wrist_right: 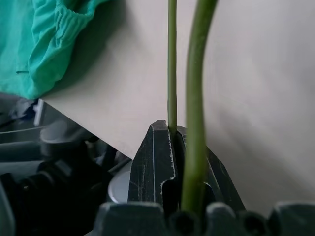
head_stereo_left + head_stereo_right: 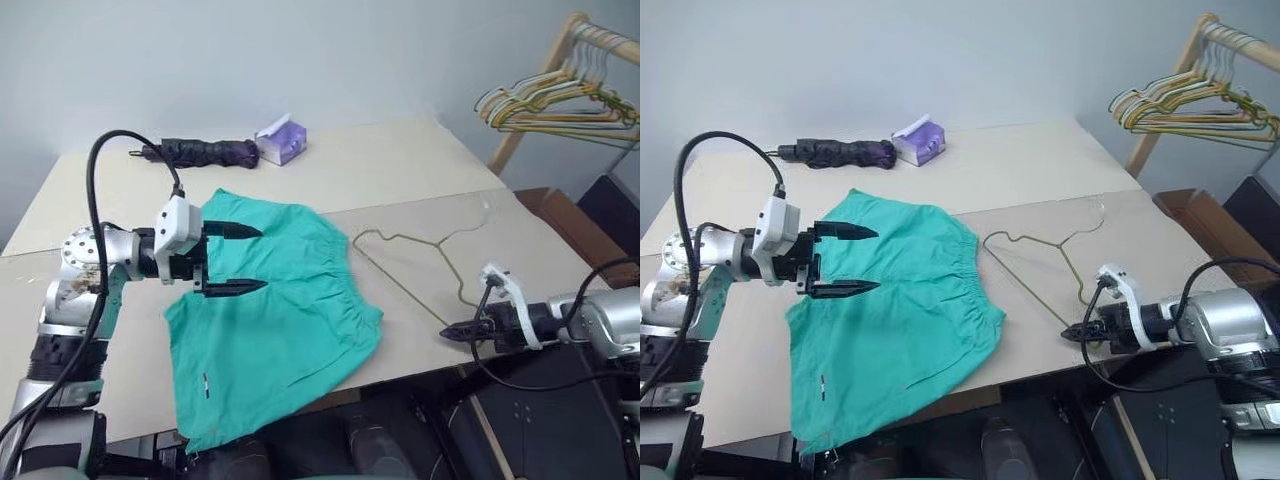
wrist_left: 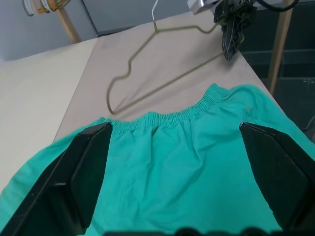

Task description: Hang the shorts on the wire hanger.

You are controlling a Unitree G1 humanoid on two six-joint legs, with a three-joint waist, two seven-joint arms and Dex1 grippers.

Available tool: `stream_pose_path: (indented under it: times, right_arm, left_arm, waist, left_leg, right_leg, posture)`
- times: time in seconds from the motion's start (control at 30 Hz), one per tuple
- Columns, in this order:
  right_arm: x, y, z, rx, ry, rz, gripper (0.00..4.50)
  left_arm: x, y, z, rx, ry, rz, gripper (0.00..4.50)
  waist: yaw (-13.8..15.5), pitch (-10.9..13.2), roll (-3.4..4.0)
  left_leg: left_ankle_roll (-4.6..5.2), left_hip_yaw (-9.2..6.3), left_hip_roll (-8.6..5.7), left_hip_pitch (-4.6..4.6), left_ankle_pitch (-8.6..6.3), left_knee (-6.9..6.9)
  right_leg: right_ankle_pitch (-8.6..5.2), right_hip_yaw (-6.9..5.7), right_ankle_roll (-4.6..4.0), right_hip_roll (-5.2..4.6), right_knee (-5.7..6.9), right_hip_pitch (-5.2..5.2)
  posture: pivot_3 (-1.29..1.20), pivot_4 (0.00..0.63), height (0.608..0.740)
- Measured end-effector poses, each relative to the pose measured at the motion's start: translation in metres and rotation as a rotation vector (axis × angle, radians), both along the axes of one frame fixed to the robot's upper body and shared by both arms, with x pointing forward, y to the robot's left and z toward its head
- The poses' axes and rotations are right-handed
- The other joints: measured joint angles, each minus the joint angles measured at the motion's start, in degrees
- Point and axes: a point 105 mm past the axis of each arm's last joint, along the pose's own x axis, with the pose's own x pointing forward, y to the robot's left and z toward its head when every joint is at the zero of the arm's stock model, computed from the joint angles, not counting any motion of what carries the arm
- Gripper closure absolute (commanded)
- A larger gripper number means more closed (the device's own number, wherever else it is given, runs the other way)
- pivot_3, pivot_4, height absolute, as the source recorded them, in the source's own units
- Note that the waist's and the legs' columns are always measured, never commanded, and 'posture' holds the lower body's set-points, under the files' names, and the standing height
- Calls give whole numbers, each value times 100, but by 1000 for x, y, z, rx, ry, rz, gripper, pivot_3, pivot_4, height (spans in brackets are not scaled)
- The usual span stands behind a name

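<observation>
The teal-green shorts (image 2: 275, 320) lie spread flat on the table, with one leg hem hanging over the front edge. My left gripper (image 2: 262, 258) hovers well above their left half, pointing right. It is open, with nothing between the fingers (image 3: 83, 172). The wire hanger (image 2: 400, 285) lies on the table right of the shorts, its hook toward the back. My right gripper (image 2: 447, 332) sits at the table's front right edge, shut on the hanger's near corner. The wire (image 1: 172, 64) runs out from between its closed fingertips.
A folded dark umbrella (image 2: 205, 152) and a purple tissue box (image 2: 282, 140) lie at the back of the table (image 2: 400, 170). A bunch of coloured hangers (image 2: 560, 100) hangs on a wooden rack at the far right, above a brown box (image 2: 575, 225).
</observation>
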Motion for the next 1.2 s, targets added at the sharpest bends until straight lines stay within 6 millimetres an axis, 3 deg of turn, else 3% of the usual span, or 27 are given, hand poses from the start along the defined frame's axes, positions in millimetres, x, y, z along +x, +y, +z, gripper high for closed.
stream_pose_path:
  times: [0.47,0.73,1.03,1.2]
  right_arm:
    - [-3,8,6,125,54,57,4500]
    - [-18,-13,13,119,101,54,4500]
    - [-29,-12,10,141,160,114,4500]
    - [-34,-24,12,111,182,118,4500]
  left_arm:
    - [-6,6,1,10,-8,45,21]
    - [-9,9,-4,23,7,54,21]
    - [-9,11,-4,30,6,54,21]
    - [-12,11,-9,36,18,55,21]
  waist:
    - [618,1,1]
    - [760,1,1]
    - [773,1,1]
    - [798,3,2]
  left_leg:
    - [4,8,1,-2,-3,0]
    - [5,11,2,-2,-4,1]
    - [4,13,3,-3,-5,2]
    - [3,14,3,-2,-5,2]
  right_leg:
    - [-1,-2,-1,2,-9,-3]
    - [-2,-3,-3,2,-10,-5]
    - [-2,-3,-4,2,-11,-5]
    - [-3,-3,-5,1,-12,-5]
  posture:
    - [42,57,740]
    - [46,58,740]
    - [64,59,740]
    - [72,61,740]
